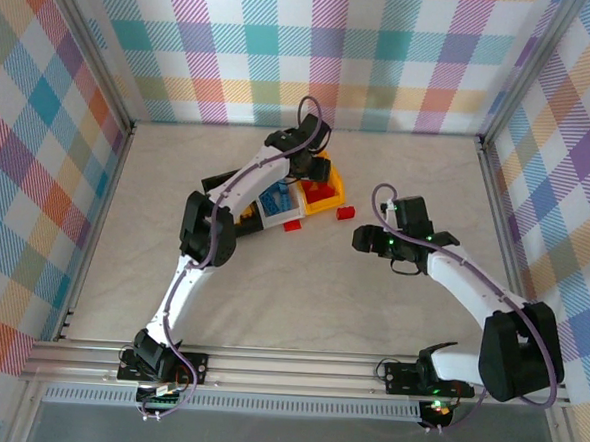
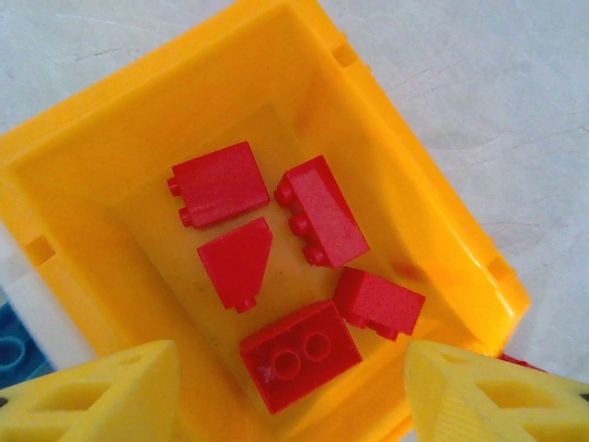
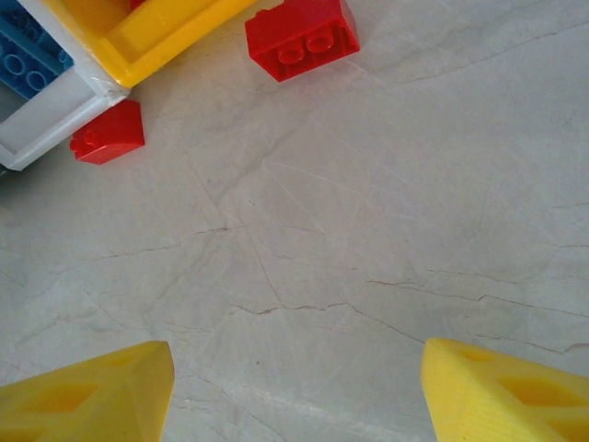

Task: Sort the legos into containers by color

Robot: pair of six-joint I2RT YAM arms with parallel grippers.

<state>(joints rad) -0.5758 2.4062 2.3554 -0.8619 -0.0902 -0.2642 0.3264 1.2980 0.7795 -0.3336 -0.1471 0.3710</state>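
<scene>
We count five red bricks (image 2: 304, 345) lying loose in the yellow bin (image 2: 101, 175), and we take these as sorted. Next to it, the white bin (image 3: 55, 120) holds blue bricks (image 3: 23, 51). The black bin (image 1: 214, 184) at the other end of the row lies largely under the left arm (image 1: 205, 226), so we cannot tell what it holds. The row sits toward the back middle of the table (image 1: 299, 311).

Two reds are left outside the bins. A larger brick (image 3: 302, 39) lies on the table just beside the yellow bin. A smaller brick (image 3: 109, 133) lies close against the white bin's corner. We make out no other loose pieces, so we judge the sorting near its end.

The left gripper (image 2: 290, 410) hovers over the yellow bin, its fingers wide apart and holding nothing. The right gripper (image 3: 299, 405) hangs over bare table, short of the two loose reds, likewise wide and empty.

We can read no writing. The bins show no labels, and the studs are too small or blurred to show a mark.
</scene>
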